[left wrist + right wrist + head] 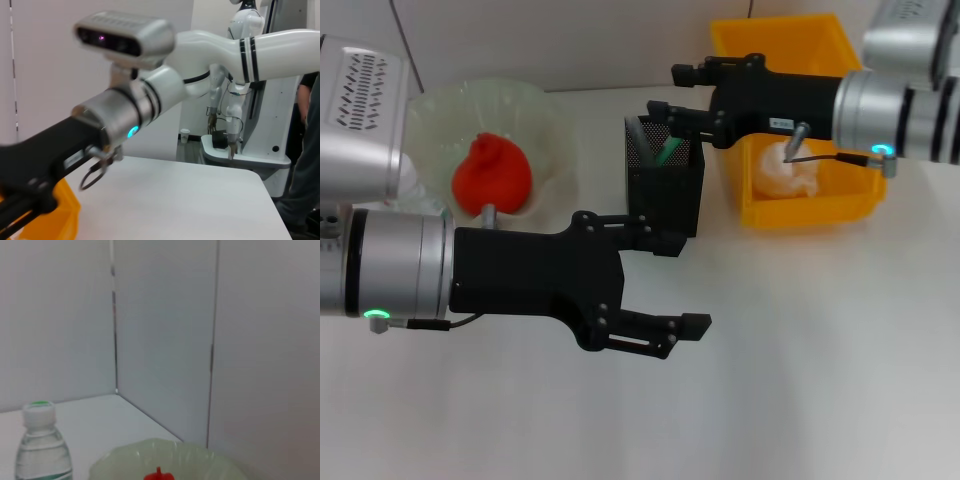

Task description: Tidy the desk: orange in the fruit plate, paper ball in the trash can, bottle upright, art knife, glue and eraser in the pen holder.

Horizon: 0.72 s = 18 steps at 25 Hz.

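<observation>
Head view: orange (491, 174) in fruit plate (545, 120), paper ball (786, 172) in trash can (790, 45).

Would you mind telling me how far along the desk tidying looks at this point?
Mostly done: the orange sits in the fruit plate, the paper ball in the yellow bin, the bottle stands upright. The right gripper hovers open above the pen holder; the left gripper hangs open, empty. Pen holder contents unclear.

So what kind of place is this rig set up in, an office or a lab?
Most likely a robotics lab or test cell. Another white robot on a stand is behind the white table, plain partition walls close it in, and someone stands at the edge.
</observation>
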Available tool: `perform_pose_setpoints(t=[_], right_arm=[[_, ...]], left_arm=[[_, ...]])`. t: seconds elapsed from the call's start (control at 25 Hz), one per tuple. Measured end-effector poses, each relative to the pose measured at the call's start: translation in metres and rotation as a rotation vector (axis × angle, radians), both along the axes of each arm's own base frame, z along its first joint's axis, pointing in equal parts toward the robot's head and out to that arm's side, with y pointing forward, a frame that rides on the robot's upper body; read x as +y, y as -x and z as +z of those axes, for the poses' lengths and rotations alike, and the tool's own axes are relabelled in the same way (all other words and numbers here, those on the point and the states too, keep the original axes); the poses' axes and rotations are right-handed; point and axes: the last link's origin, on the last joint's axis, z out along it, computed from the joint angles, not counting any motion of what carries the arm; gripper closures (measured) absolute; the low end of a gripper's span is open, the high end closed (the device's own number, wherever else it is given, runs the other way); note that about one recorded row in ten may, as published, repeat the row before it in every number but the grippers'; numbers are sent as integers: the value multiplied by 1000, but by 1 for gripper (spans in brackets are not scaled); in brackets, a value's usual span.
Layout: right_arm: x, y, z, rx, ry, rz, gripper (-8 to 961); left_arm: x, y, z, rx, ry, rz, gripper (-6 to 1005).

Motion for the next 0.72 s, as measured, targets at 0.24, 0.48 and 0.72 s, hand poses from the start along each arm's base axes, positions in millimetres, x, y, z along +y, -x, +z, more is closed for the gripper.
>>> perform_pose_setpoints(t=[0.24,0.48,0.72], right_arm=[[-20,-3,28,10,-16,64,388],[-43,-12,53,-15,-51,94,287],[-65,-18,70,-35,-65,105,246]], left_arm=[[2,2,3,-2,-11,7,155],[7,14,14,-9,-59,56,155],[7,29,25,-20,-97,111,155]])
